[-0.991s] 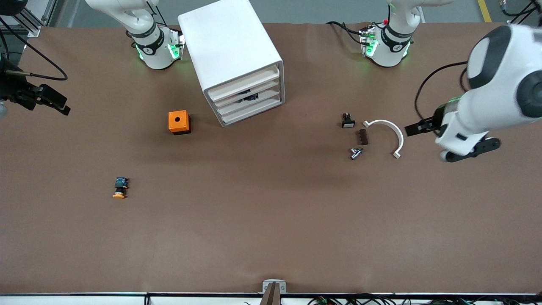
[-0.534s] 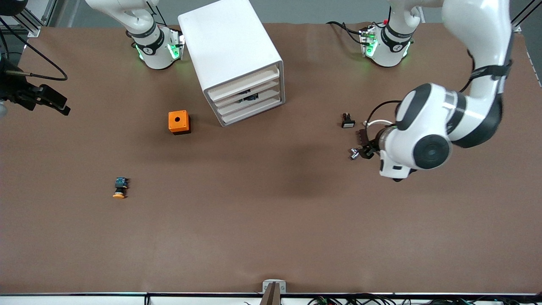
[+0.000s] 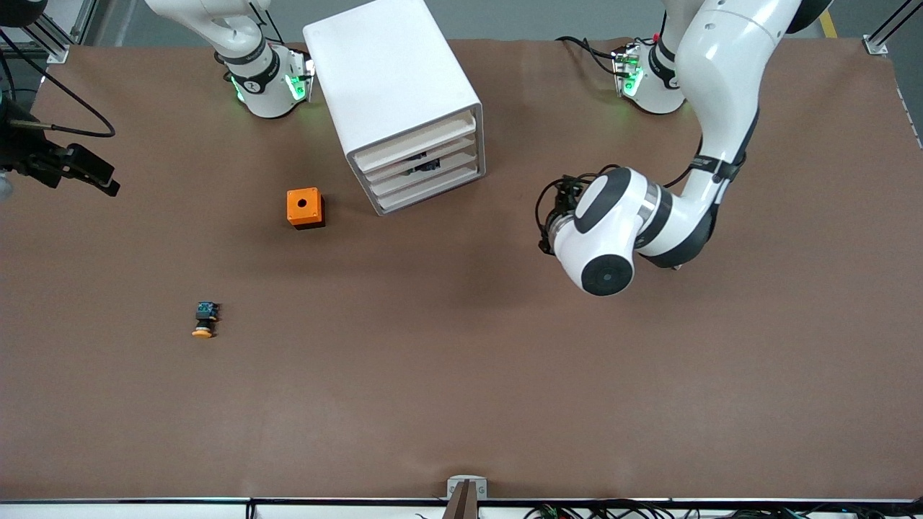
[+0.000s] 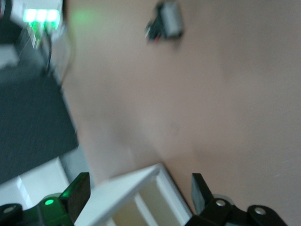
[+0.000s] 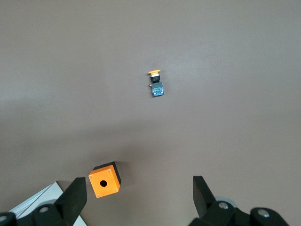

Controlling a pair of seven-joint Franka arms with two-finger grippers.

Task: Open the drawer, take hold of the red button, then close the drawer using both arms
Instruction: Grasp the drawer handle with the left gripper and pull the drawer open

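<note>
The white four-drawer cabinet [image 3: 393, 86] stands near the robots' bases, its drawer fronts facing the front camera. A middle drawer [image 3: 451, 154] has a dark thing in the gap below its front. No red-capped button is in view. My left arm's wrist [image 3: 606, 234] hangs over the table beside the cabinet, toward the left arm's end. My left gripper [image 4: 138, 186] is open and empty, and the cabinet's corner [image 4: 141, 197] shows between its fingers. My right gripper [image 5: 138, 186] is open and empty, high over the orange cube, and waits.
An orange cube with a hole [image 3: 305, 207] [image 5: 104, 180] sits beside the cabinet toward the right arm's end. A yellow-capped button [image 3: 204, 321] [image 5: 156, 84] lies nearer the front camera. A black button with a white face [image 4: 167, 23] lies near the left arm.
My left arm has swung from the left arm's end of the table toward the cabinet and now covers the small parts there. The right arm has not moved.
</note>
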